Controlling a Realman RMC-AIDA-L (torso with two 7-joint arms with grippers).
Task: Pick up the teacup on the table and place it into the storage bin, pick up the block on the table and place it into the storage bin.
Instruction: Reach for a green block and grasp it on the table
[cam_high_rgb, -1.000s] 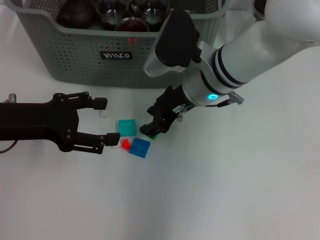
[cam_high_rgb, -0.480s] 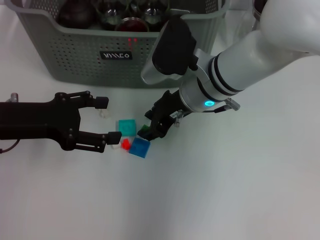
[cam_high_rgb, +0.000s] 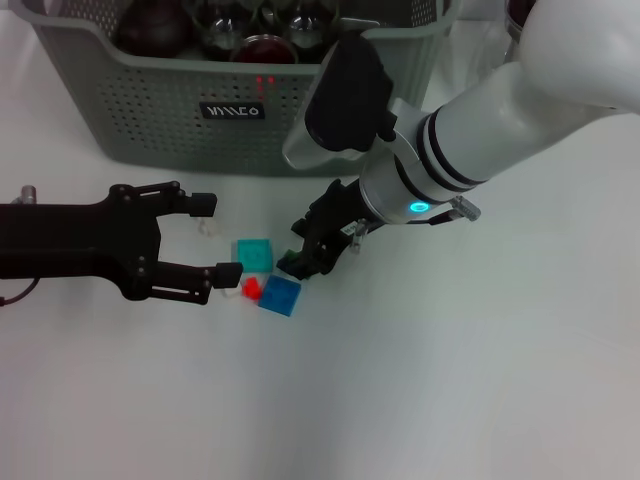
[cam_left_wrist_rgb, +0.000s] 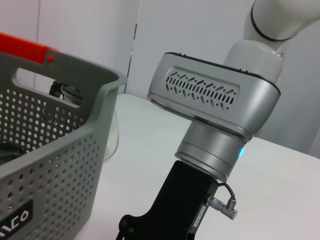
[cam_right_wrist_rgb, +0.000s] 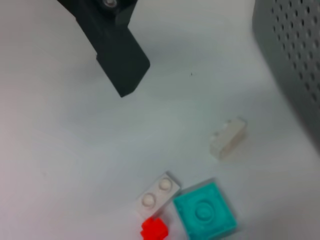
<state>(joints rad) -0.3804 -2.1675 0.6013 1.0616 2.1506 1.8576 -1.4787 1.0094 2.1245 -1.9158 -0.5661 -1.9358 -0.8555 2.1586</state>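
Observation:
The grey-green storage bin stands at the back with dark pots and glassware in it; it also shows in the left wrist view. No teacup shows on the table. A teal block, a blue block and a small red block lie in front of it. My right gripper hangs just right of them, part open over a small green block that is mostly hidden by its fingers. My left gripper is open, raised, just left of the blocks.
A white two-stud block lies by the red block and the teal block. A small pale piece lies near the bin wall. A clear glass jug stands beside the bin.
My right gripper has barely moved. My left gripper has barely moved.

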